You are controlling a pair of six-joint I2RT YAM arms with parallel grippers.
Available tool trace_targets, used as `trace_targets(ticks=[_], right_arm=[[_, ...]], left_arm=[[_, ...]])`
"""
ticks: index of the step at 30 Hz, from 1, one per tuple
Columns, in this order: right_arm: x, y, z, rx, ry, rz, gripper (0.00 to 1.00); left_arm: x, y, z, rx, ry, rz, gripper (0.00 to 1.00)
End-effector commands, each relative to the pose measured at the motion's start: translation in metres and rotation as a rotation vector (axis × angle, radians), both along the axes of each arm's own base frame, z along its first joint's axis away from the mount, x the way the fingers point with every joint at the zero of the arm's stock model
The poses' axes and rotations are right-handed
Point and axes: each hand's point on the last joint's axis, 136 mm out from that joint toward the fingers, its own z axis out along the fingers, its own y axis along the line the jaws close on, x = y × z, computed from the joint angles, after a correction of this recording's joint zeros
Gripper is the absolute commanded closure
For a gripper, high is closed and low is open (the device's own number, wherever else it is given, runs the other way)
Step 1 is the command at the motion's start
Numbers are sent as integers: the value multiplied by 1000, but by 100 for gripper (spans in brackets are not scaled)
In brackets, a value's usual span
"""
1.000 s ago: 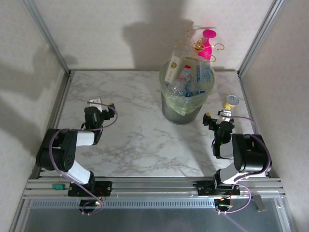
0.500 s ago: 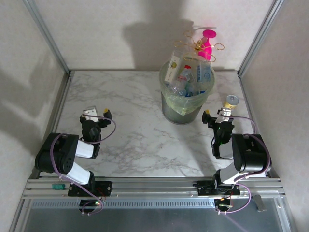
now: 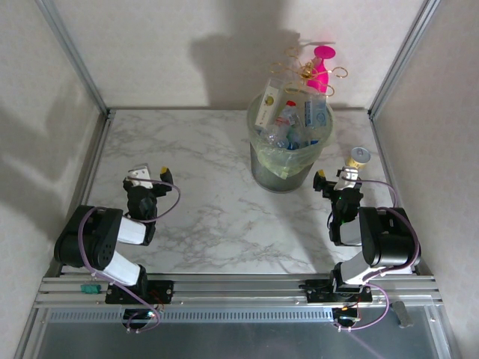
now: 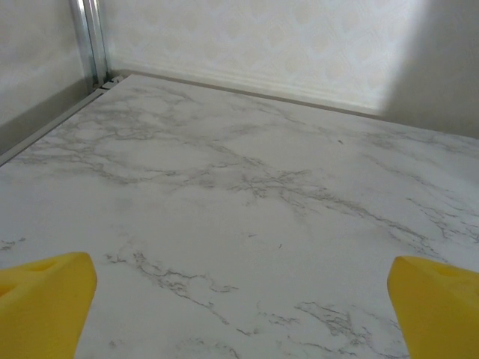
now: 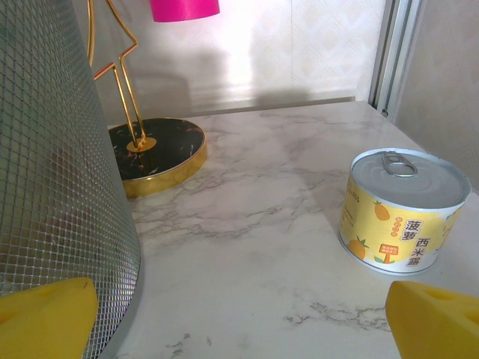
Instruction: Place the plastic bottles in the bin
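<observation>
The bin (image 3: 287, 161), a grey metal-mesh bucket with a yellowish bag liner, stands at the back right of the marble table. Several plastic bottles (image 3: 292, 120) stick up out of it, with white, blue and red labels. My left gripper (image 3: 152, 175) is open low over the table at the near left, and its yellow fingertips (image 4: 41, 299) frame bare marble. My right gripper (image 3: 334, 178) is open just right of the bin. In the right wrist view the bin's meshed wall (image 5: 52, 187) stands beside the left fingertip (image 5: 45, 314). The right gripper (image 5: 239, 321) holds nothing.
A small yellow can (image 3: 359, 157) with a pull-tab lid (image 5: 400, 213) stands right of the right gripper. A pink-and-gold ornament (image 3: 320, 66) rises behind the bin on a black, gold-rimmed base (image 5: 153, 153). Metal frame posts and walls close in the table.
The left arm has drawn back toward its base and to the left. The right arm has barely moved.
</observation>
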Motion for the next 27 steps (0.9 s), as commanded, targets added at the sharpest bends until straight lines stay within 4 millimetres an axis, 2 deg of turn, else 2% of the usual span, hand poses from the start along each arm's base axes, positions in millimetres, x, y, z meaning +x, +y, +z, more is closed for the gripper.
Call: trace_targets(ticks=[1,3,4,6,7,27], right_arm=[[5,0,8,-16,-28,-5,1],[5,0,8,-16,-28,-5,1],[5,0,8,-16,-27,-4,1],[5,0,7,-16,-26,-5,1],[5,0,8,-16,-28,-4,1],[5,0,8,-16,-26,-4,1]], left_arm=[[-8,5,13,-14,-72,19,1],[-30,38,21,-75,-151,222,0],[-30,38,21,-78,-152,216,0],[-9,25,12,-34,-65,171,0],[-7,20,13,-17,-66,151,1],[-7,20,13,-17,-64,146,1]])
